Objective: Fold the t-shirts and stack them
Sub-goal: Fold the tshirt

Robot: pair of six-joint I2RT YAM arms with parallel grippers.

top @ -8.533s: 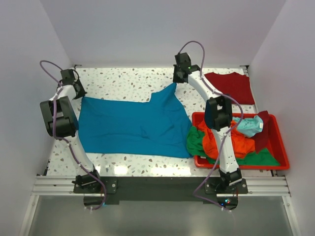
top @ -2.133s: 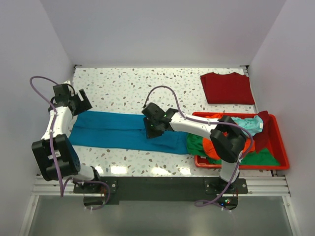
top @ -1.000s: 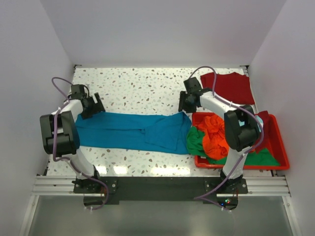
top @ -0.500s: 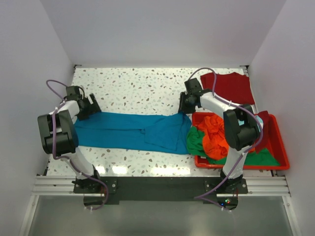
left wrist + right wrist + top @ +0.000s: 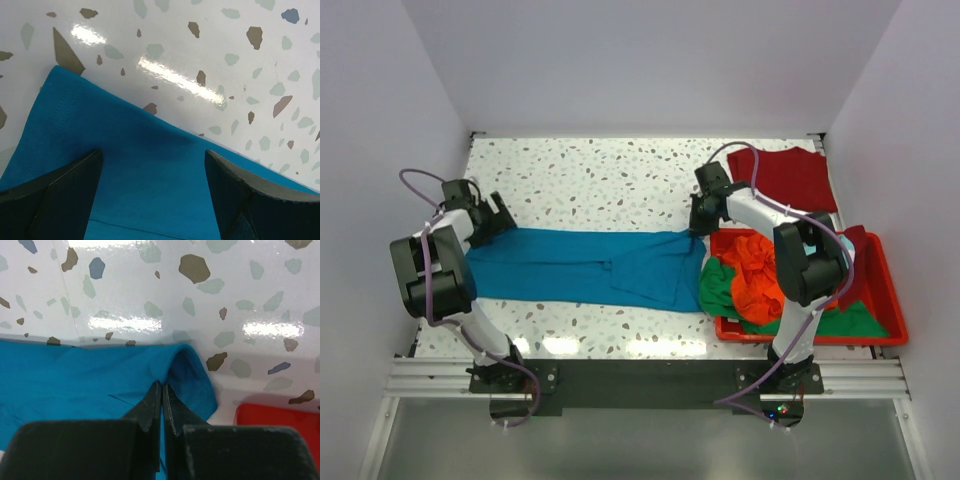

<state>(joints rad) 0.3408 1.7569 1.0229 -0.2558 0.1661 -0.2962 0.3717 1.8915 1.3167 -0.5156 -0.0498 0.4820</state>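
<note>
Mid-fold: teal-blue t-shirt (image 5: 585,268) lies as long strip mid-frame on desk (image 5: 600,180). Right pincer (image 5: 161,390) pinching right corner; left pincer (image 5: 151,167) spread over left corner. Next, probably: right opens.

A white surface (image 5: 590,180) speckled with grey and brown chips fills the enclosure. Plain pale walls (image 5: 650,60) close its far, left and right edges. Lamp glare (image 5: 560,345) streaks its near edge, where an aluminium rail (image 5: 640,378) runs above grey floor (image 5: 640,445).
</note>
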